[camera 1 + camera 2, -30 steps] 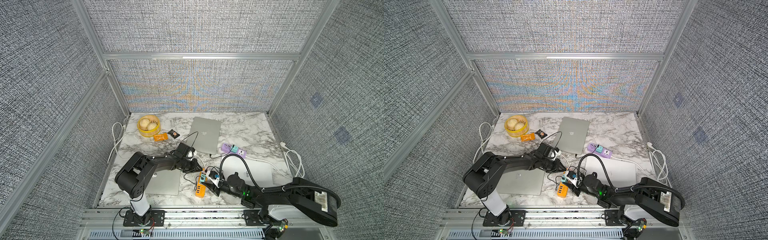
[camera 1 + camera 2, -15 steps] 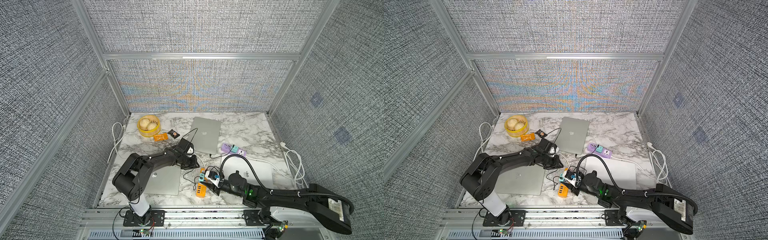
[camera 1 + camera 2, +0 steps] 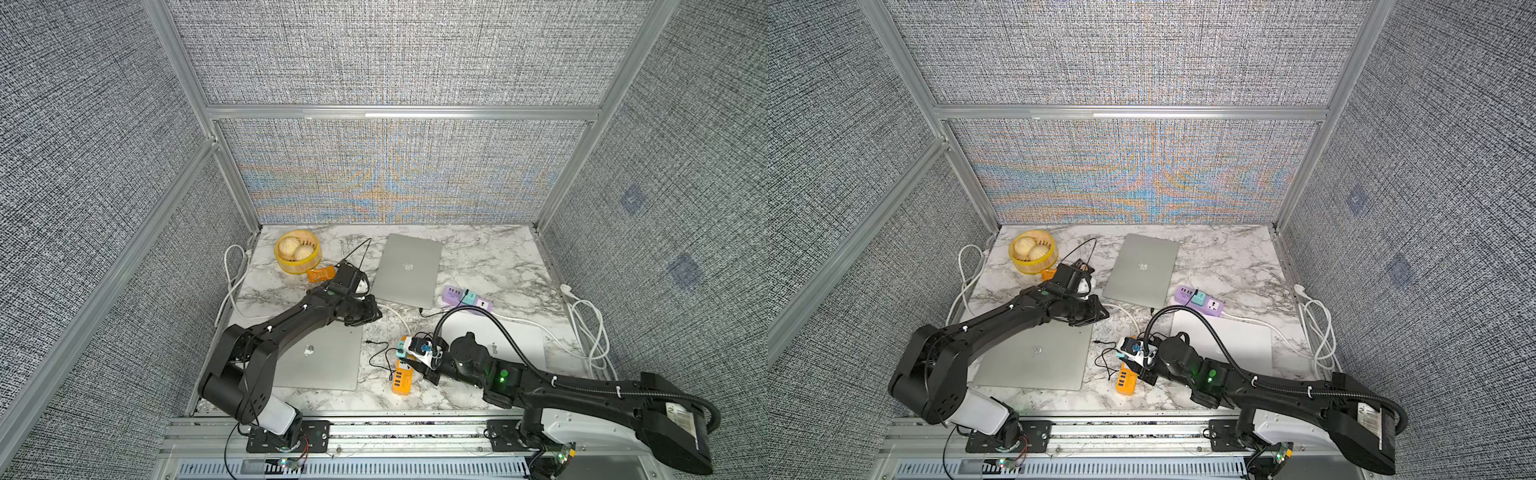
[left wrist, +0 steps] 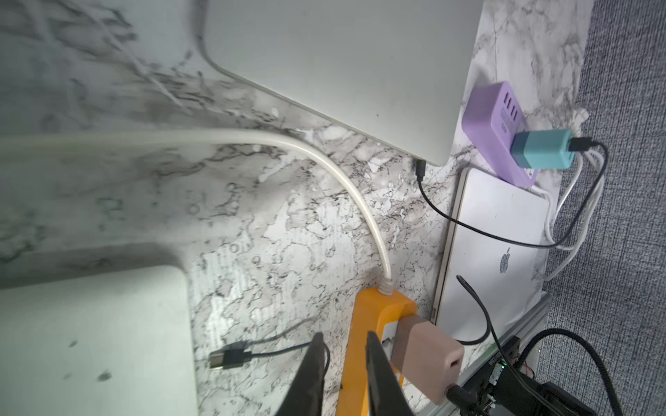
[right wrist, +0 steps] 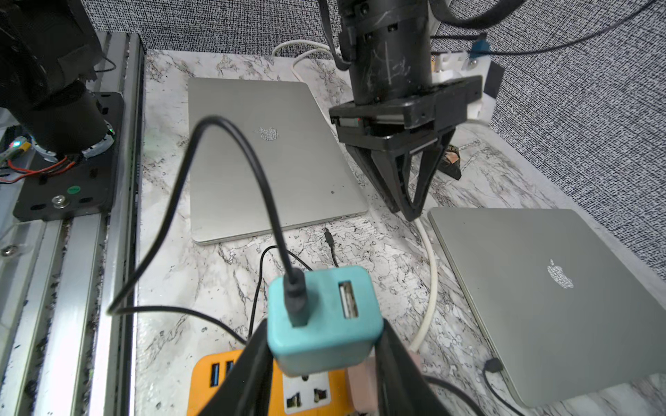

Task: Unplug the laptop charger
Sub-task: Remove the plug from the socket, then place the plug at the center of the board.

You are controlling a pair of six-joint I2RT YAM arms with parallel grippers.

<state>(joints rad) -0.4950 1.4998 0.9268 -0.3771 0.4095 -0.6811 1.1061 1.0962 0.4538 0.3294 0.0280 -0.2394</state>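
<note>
Over the orange power strip hangs the right gripper; its fingers pinch the teal charger by two opposite sides. The charger sits directly above the strip's middle socket, whose holes show bare beneath it; the prongs are hidden, but I judge the block clear of the strip, so the pull looks done and only the carry-off and set-down are left.

A black cable rises from the charger's top face, arches away from the strip and drops to the desk; its loose plug lies on the marble between the strip and the silver laptop, in no port.

The left gripper hangs beyond the strip's corded end, near the white cord; its fingers are nearly pressed together, with a slim gap and nothing in it.

Risks from here:
- A pink adapter sits plugged in just beside the charger's socket, with one right finger close along it; a sideways sweep could knock or lever it.
- If the prongs are not quite clear, a sideways move would drag the light strip along.
- The cable's slack could catch on the strip's corner or the pink adapter and twist the smooth block out of the pinch.
- The left arm stands near the strip, so a wide swing by the right risks a bump.
</note>
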